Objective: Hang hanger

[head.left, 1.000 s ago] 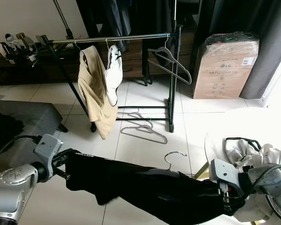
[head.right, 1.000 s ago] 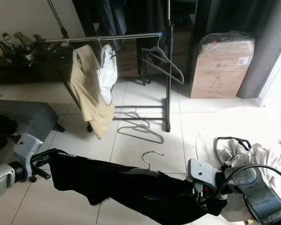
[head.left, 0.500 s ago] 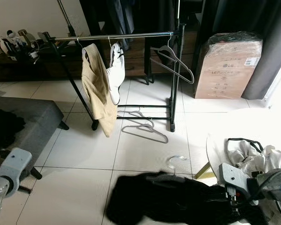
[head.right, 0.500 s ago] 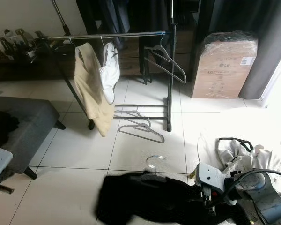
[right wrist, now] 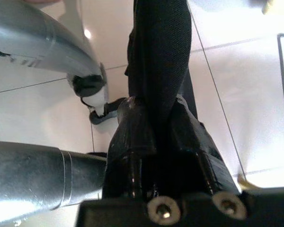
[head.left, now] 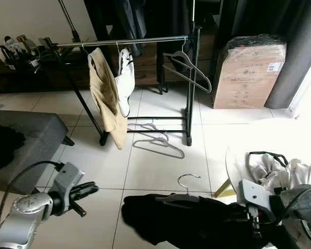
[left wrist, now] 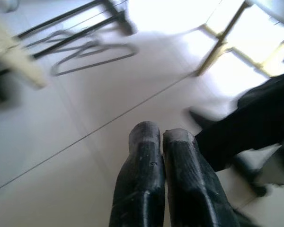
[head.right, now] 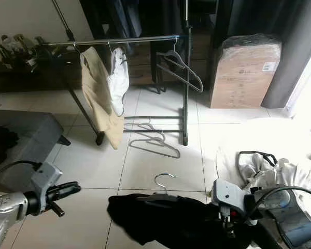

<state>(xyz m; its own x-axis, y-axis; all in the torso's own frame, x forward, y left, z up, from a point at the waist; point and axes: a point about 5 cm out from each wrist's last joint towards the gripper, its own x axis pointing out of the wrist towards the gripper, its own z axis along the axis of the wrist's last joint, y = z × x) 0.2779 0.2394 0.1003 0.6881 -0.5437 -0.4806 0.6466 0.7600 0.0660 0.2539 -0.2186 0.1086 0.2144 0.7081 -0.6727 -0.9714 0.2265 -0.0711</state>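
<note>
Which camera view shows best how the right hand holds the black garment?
The right wrist view: the right hand is shut on a fold of the black garment between its fingers. The eye views show part of the garment on its hanger, but the grip is hidden. The left wrist view shows just a dark edge of it.

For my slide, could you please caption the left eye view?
Right gripper clamps a black garment on a hanger; left gripper shut, empty, short of the rack.

A black garment [head.left: 197, 223] on a silver-hooked hanger [head.left: 187, 182] was held above white tiles [head.left: 155, 166]; a beige garment [head.left: 108, 96] was hung nearby.
</note>
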